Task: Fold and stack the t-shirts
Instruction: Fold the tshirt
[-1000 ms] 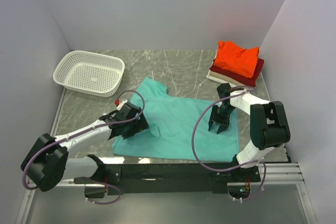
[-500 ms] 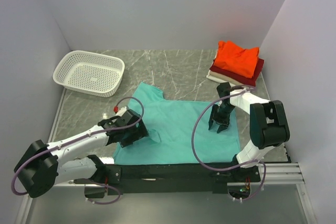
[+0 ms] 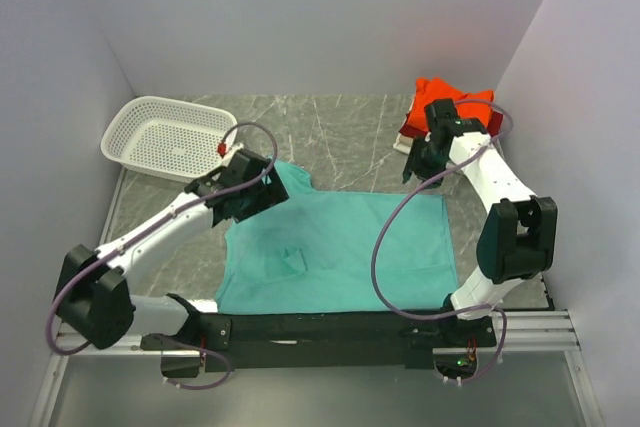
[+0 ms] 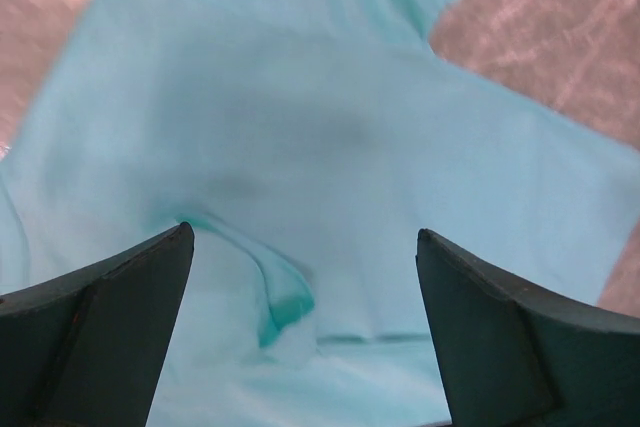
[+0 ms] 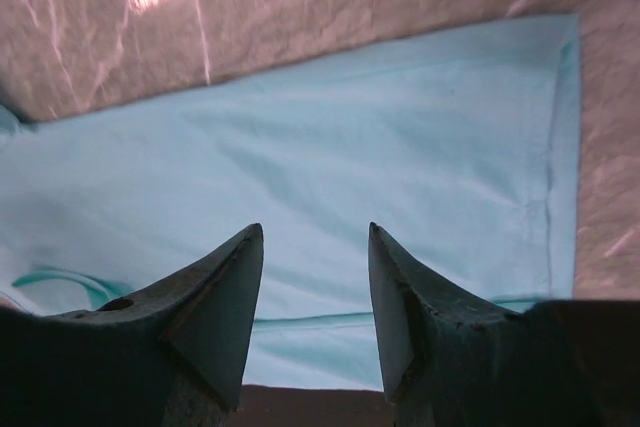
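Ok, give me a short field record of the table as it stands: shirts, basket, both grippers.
teal t-shirt: spread flat mid-table, partly folded, near side turned in, sleeve flap on its left half
folded stack: far right corner, orange-red on top, partly behind the right arm
basket: white mesh, far left corner
left gripper: open, above the teal t-shirt's far left part, holding nothing
right gripper: open, near the teal t-shirt's far right corner, holding nothing

The right arm (image 3: 482,165) covers much of the orange-red t-shirt (image 3: 468,99) (anything beneath is unclear); the black rail (image 3: 320,328) hides the teal t-shirt's (image 3: 340,247) near edge.
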Controlling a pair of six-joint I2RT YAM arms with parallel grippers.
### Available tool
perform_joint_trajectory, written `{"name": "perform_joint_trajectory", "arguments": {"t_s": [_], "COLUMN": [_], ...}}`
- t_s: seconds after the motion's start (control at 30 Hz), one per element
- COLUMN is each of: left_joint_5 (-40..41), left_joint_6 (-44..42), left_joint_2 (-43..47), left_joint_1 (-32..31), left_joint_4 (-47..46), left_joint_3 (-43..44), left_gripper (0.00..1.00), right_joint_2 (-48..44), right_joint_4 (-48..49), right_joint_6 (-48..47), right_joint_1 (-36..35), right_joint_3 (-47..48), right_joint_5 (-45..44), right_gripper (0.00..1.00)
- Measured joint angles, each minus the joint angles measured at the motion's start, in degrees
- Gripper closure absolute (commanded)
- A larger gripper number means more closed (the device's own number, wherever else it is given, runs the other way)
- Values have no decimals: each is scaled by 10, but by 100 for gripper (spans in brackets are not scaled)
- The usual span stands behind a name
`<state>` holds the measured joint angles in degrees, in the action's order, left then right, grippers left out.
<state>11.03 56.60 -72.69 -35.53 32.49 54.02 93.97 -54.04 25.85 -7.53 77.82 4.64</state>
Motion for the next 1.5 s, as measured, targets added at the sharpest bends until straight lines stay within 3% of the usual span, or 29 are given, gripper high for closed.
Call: {"name": "perform_joint_trajectory", "arguments": {"t_s": [0.2,0.5,1.17,1.5], "left_joint_5": [-19,-57,-97,-97], "left_joint_6": [-76,-139,-189,-201], "left_joint_2": [-86,-200,-338,-355], "left_joint_1": [78,118,137,137], "left_joint_4": [-19,-46,-39,-29], "left_joint_3": [56,183,292,307], "left_gripper": [1,2,5,5], "right_joint_2": [10,101,163,163], "right_joint_4": [10,44,87,103], "right_joint_6": [-9,-22,-29,-27], "right_joint_1": [45,124,149,149], "right_joint_3": [19,20,12,-21], "right_joint_5": [-23,-64,-59,-49], "right_gripper": [46,47,54,62]}}
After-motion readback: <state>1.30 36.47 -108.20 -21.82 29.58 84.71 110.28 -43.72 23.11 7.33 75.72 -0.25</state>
